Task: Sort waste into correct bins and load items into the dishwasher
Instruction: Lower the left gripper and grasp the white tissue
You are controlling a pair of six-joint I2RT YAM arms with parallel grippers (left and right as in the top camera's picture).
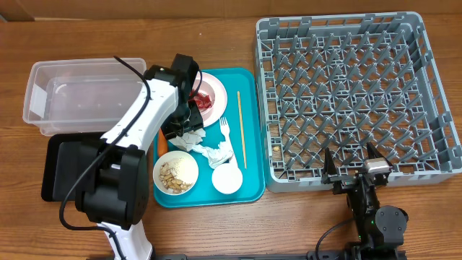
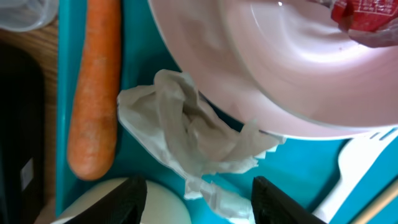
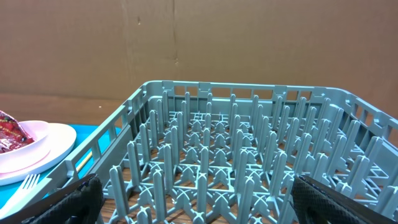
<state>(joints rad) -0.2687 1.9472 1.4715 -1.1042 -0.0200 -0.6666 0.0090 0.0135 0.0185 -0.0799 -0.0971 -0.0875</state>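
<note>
The teal tray (image 1: 254,144) holds most of the task's things. A glossy pink plate (image 1: 220,92) sits at its far end with a crinkled red wrapper (image 1: 204,103) on it. A round white bowl (image 1: 175,173) at the near left corner holds beige food scraps, and a small white cup (image 1: 227,179) stands just beside it. Crumpled white napkins (image 1: 216,153) lie between plate and bowl, soft and creased, one tucked under the plate's rim. A smooth orange carrot (image 2: 93,93) lies along the tray's left wall, long axis running near to far. The thin wooden chopstick (image 1: 241,128) lies the same way near the right wall, and the white fork (image 1: 225,130) beside it points its tines to the far side. The left gripper (image 2: 206,199) hangs low over the napkin by the plate – fingers about half spread, nothing clasped. The right gripper (image 1: 349,162) is spread wide and holds nothing, at the near edge of the grey pegged dish rack (image 1: 339,22). Left of the tray stand a clear plastic tub (image 1: 43,79) and, nearer, a shallow black tray (image 1: 61,166).
</note>
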